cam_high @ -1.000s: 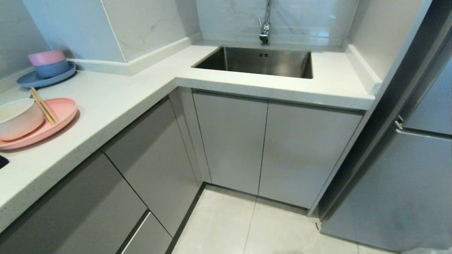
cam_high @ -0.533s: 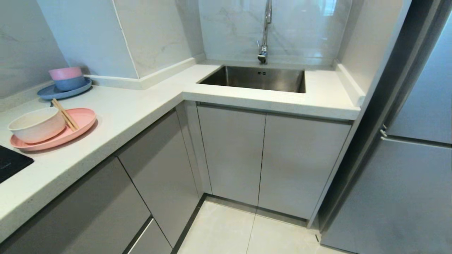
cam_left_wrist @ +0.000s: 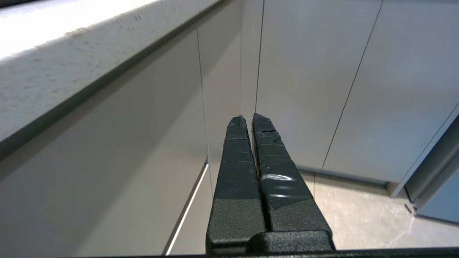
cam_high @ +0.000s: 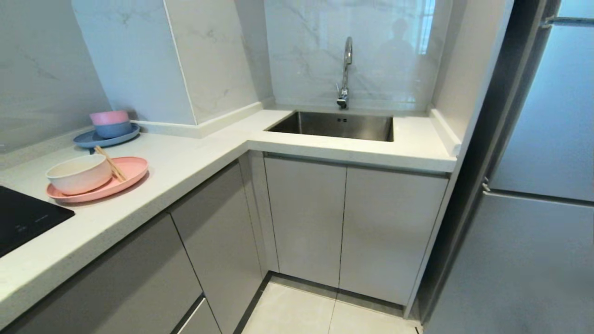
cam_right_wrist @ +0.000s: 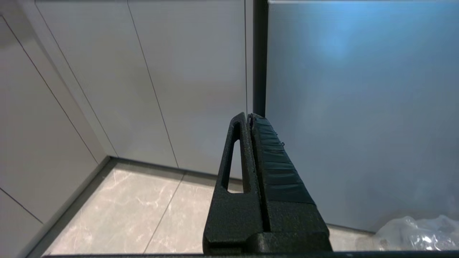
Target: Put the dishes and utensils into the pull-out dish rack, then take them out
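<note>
**Head view: corner worktop with dishes, both arms parked low**

Head view shows an L-shaped pale worktop (cam_high: 185, 162) running along grey cabinet fronts (cam_high: 306, 218), all closed; the pull-out dish rack cannot be seen. A tall grey refrigerator (cam_high: 533, 185) stands at the right. A steel sink (cam_high: 338, 126) is set into the far run of the worktop, with a chrome tap (cam_high: 345, 69) behind it. A black hob (cam_high: 23, 218) occupies the near left edge.

On the left run, a pink plate (cam_high: 130, 172) carries the off-white bowl (cam_high: 79, 173). The chopsticks (cam_high: 110, 163) lean across the plate, just beside the bowl on its right. Farther back, a blue plate (cam_high: 104, 138) holds stacked pink and blue bowls (cam_high: 110, 123). The spoon is not visible.

Neither arm appears in the head view. The left tool (cam_left_wrist: 248, 118) hangs below the worktop edge, facing the cabinet fronts, clenched on nothing. The right tool (cam_right_wrist: 249, 115) points at the seam between cabinet and refrigerator, above the tiled floor (cam_right_wrist: 143, 208), likewise clenched and empty. A crumpled clear plastic bag (cam_right_wrist: 416, 229) lies on the floor by the refrigerator.
</note>
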Robot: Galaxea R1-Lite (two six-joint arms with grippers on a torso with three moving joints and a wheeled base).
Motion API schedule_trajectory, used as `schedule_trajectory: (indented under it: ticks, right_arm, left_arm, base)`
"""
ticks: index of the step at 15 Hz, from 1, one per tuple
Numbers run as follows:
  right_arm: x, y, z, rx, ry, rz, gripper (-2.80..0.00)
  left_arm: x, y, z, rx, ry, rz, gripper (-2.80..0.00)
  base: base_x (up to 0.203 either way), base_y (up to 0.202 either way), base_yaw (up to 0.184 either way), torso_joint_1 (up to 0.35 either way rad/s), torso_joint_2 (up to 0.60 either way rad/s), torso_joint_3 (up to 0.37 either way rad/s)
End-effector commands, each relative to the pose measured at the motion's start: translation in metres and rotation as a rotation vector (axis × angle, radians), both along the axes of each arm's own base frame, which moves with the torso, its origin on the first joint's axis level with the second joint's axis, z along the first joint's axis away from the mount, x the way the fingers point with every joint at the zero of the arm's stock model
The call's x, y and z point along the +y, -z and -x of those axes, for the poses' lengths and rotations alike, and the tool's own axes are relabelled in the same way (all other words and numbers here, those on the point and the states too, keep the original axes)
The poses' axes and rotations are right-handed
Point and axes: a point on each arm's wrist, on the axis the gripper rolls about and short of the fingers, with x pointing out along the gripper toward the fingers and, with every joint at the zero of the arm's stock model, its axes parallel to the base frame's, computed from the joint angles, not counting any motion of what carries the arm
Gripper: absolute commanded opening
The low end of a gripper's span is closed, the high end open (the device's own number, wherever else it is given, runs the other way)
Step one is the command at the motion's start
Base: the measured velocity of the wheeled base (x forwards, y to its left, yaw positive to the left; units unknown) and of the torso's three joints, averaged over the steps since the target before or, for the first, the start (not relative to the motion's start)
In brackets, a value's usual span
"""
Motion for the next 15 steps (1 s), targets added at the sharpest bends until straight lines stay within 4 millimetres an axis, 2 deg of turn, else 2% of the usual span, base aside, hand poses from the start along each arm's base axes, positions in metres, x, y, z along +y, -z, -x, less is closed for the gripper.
schedule_trajectory:
  ticks: [1,5,15]
  right_arm:
    - [0.0000,0.0004,-0.0001,0.002,0.000,0.000,-2.80]
    - [0.0000,0.0004,-0.0001,0.002,0.000,0.000,-2.80]
    - [0.0000,0.0004,-0.0001,0.002,0.000,0.000,-2.80]
  left_arm:
    - [0.0000,0.0000,0.0001,-0.001,-0.001,0.000,-2.80]
    - [0.0000,-0.0001,0.0001,-0.003,-0.001,0.002,-2.80]
    - [0.0000,-0.0001,0.0001,-0.003,-0.001,0.003,-2.80]
  base:
    - [0.000,0.000,0.000,0.007,0.00,0.194]
    - [0.000,0.000,0.000,0.005,0.00,0.120]
    - [0.000,0.000,0.000,0.000,0.00,0.004]
